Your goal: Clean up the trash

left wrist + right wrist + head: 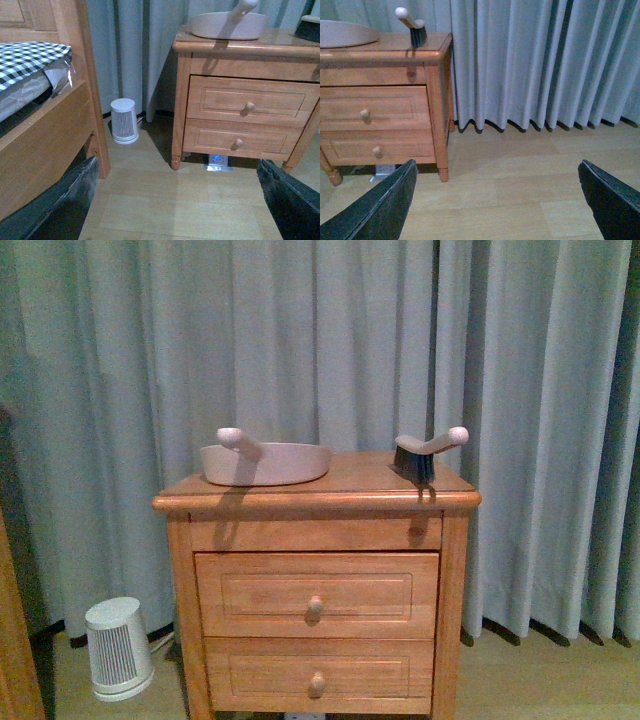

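Observation:
No crumpled white wad of trash shows in any view. A pale dustpan (pixel 265 461) with a knob handle lies on the wooden nightstand (pixel 315 502); it also shows in the left wrist view (pixel 227 25). A hand brush (pixel 425 453) with dark bristles stands on the nightstand's right side, and shows in the right wrist view (pixel 413 27). My left gripper (pixel 177 200) is open and empty above the wood floor before the nightstand. My right gripper (pixel 497 200) is open and empty above the floor to the nightstand's right. Neither arm shows in the front view.
A small white fan heater (pixel 118 648) stands on the floor left of the nightstand (pixel 123 121). A wooden bed frame (pixel 45 125) with a checked pillow (pixel 27 57) lies at the left. Grey curtains (pixel 320 340) hang behind. A lit power strip (pixel 217 161) sits under the nightstand.

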